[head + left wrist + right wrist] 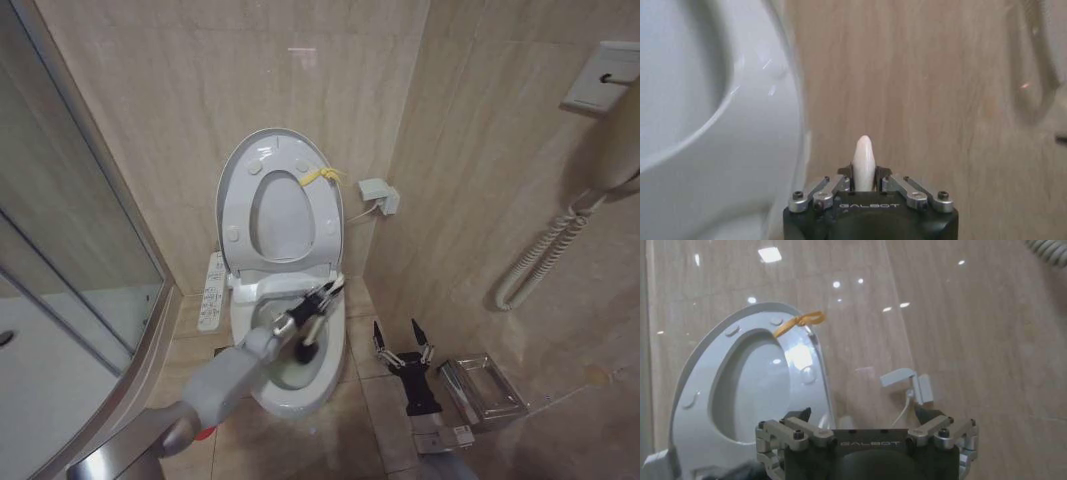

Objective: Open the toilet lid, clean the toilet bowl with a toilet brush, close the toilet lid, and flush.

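The toilet lid stands raised against the wall with the ring seat up in front of it and a yellow tag at the top. The same lid and tag appear in the right wrist view. My left gripper hovers over the toilet bowl, shut on the whitish handle of the toilet brush. Its dark head sits down inside the bowl. My right gripper hangs open beside the toilet, over the floor tiles, holding nothing; its fingers are spread.
A white button panel juts from the bowl's left side. A glass shower screen closes off the left. On the right are a wall handset with a coiled cord, a metal rack on the wall and a white wall box.
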Controlling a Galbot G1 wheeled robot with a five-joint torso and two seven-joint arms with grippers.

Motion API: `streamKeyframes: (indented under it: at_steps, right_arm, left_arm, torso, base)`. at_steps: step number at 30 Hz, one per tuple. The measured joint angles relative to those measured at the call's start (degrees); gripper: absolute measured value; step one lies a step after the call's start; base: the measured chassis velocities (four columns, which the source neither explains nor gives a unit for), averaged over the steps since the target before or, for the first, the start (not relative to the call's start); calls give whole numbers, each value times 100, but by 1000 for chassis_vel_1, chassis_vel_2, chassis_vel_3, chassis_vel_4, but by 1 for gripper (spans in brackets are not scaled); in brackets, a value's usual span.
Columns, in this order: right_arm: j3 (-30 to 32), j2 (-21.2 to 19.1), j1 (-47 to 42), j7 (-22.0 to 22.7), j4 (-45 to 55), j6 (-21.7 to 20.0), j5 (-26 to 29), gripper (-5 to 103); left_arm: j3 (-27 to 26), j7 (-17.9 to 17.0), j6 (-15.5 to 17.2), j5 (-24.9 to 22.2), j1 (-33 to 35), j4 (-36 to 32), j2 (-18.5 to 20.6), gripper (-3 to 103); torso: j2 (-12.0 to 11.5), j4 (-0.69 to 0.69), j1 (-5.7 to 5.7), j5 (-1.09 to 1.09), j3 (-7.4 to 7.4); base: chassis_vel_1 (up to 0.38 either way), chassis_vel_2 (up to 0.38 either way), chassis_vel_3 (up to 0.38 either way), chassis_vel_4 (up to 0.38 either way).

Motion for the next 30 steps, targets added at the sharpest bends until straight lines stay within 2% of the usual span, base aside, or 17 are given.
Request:
streamKeyframes:
  at_steps: [3, 6, 9, 10, 14, 15, 17, 18, 19, 21, 23, 24, 25, 26, 27, 29, 30]
  right_arm:
    - [-5, -1, -18, -9, 0, 2, -1, 100]
    - [-4, -20, -33, -21, 21, 3, -5, 100]
    - [2, -33, -32, -22, 16, 4, -5, 100]
    - [5, -35, -25, -22, -5, 4, -7, 100]
    - [14, -35, -19, -21, -22, 4, -7, 100]
    - [21, -29, -16, -19, -29, 4, -6, 100]
    - [18, -3, -6, -17, -37, 3, -7, 100]
    - [18, -3, -6, -17, -37, 3, -7, 100]
    - [19, 18, 2, -17, -39, 2, -7, 100]
    - [35, 81, 16, -18, -48, 0, -10, 100]
    - [49, 116, 35, -17, -52, -7, -11, 100]
    - [49, 116, 35, -17, -52, -7, -11, 100]
    - [51, 128, 51, -17, -52, -14, -10, 100]
    - [51, 131, 54, -17, -50, -19, -9, 100]
    - [51, 131, 54, -17, -50, -19, -9, 100]
    - [58, 136, 55, -17, -25, -21, -8, 100]
    - [61, 137, 55, -18, -20, -22, -9, 100]
  left_arm:
    - [-47, 81, 39, 257, -2, 465, -8, 22]
    - [-142, 101, 144, 508, 8, 937, 16, 22]
    - [-97, 24, 236, 277, -41, 599, 60, 22]
    - [-46, 21, 264, 184, -110, 360, 77, 22]
    - [85, 24, 365, 46, -235, 49, 151, 22]
    - [229, 15, 567, 1, -272, -37, 254, 22]
    - [557, -273, 1008, 121, -383, 131, 403, 22]
    - [557, -273, 1008, 121, -383, 131, 403, 22]
    - [635, -352, 1186, 86, -465, -11, 416, 22]
    - [789, -338, 1471, -130, -717, -424, 410, 22]
    - [857, 58, 1412, -250, -789, -377, 413, 22]
    - [857, 58, 1412, -250, -789, -377, 413, 22]
    - [869, 331, 1317, -191, -773, -138, 432, 22]
    - [869, 430, 1242, -129, -761, 49, 429, 22]
    - [869, 430, 1242, -129, -761, 49, 429, 22]
    - [859, 501, 1120, -71, -739, 328, 410, 22]
    - [839, 498, 1114, -101, -735, 272, 403, 22]
  torso:
    - [-1, 1, 1, 2, 2]
    - [-2, 18, 2, 3, 4]
    - [-2, 20, 1, 0, 3]
    - [-2, 11, 2, -1, 3]
    - [0, 3, 0, 2, 0]
    - [0, 2, 0, 2, 1]
    - [-1, 17, 1, 2, 3]
    - [-1, 17, 1, 2, 3]
    - [-1, 18, 1, 1, 3]
    - [-1, 8, 1, 1, 1]
    - [0, 1, 0, 2, 1]
    - [0, 1, 0, 2, 1]
    - [-1, 3, 1, 1, 2]
    - [-2, 7, 2, 1, 3]
    - [-2, 7, 2, 1, 3]
    - [-2, 20, 2, 2, 3]
    - [-2, 19, 2, 1, 3]
  base:
    - [-20, -13, 2, -2]
    - [0, 0, 0, 0]
    - [27, 41, 15, 12]
    - [0, 0, 0, 0]
    - [0, 0, 0, 0]
    - [0, 0, 0, 0]
    - [0, 0, 0, 0]
    - [0, 0, 0, 0]
    - [0, 0, 0, 0]
    - [0, 0, 0, 0]
    - [0, 0, 0, 0]
    - [0, 0, 0, 0]
    - [0, 0, 0, 0]
    - [0, 0, 0, 0]
    - [0, 0, 0, 0]
    - [0, 0, 0, 0]
    - [0, 0, 0, 0]
